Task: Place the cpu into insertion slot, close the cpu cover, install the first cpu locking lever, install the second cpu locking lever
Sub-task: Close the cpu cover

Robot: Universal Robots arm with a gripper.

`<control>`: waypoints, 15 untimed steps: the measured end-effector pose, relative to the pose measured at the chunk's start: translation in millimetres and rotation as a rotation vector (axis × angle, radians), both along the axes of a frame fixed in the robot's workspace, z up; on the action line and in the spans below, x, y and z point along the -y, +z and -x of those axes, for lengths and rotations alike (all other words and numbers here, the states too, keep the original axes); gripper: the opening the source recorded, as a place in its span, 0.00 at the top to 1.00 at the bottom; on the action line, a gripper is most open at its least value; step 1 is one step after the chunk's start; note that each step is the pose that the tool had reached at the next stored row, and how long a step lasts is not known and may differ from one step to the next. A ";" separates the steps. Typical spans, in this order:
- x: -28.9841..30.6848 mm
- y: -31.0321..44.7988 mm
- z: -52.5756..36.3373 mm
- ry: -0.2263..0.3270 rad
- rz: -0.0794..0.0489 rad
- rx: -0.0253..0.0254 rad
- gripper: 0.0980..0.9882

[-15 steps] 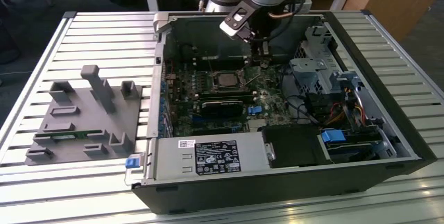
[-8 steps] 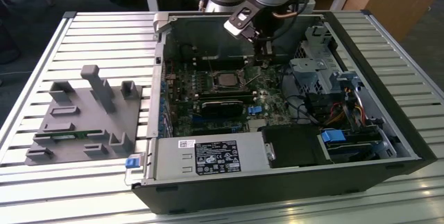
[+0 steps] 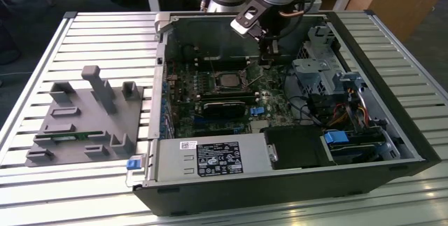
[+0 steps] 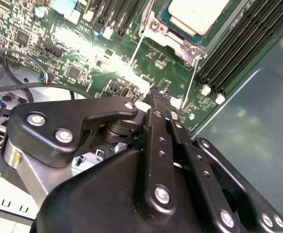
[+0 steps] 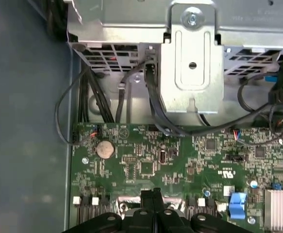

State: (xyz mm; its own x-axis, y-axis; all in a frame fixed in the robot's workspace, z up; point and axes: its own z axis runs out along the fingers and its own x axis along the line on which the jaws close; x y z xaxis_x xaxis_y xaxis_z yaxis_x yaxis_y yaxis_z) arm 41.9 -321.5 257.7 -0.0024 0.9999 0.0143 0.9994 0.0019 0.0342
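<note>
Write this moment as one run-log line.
gripper: fingers shut, low over motherboard near cpu | cpu: seated on board | cpu cover: down around cpu

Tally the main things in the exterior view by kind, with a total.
computer case: 1
motherboard: 1
cpu: 1
grey fixture block: 1
gripper: 1
Total: 5

An open black computer case (image 3: pixel 412 131) lies on a slatted metal table (image 3: pixel 105 42), with a grey moulded fixture (image 3: pixel 84 126) beside it on the exterior view's left and a labelled power supply (image 3: pixel 210 159) in its near corner. In the first wrist view, a round coin cell (image 5: pixel 105 149) sits on the green motherboard (image 5: pixel 146 160), near loose black cables (image 5: pixel 100 104) and a silver metal bracket (image 5: pixel 192 73). A blue clip (image 5: pixel 237 204) stands just beside a finned heatsink (image 5: pixel 279 208).
</note>
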 end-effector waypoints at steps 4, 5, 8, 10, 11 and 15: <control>-0.8 -0.8 -5.8 0.000 0.000 -0.0002 0.99; -1.0 -1.0 -7.1 0.000 0.000 -0.0002 0.99; -1.8 -1.6 -10.9 0.000 0.000 -0.0002 0.99; -2.6 -2.2 -13.8 0.000 0.000 -0.0002 0.99; -3.0 -2.5 -14.9 0.000 0.000 -0.0003 0.99; -4.2 -5.0 -16.9 0.000 0.000 -0.0003 0.99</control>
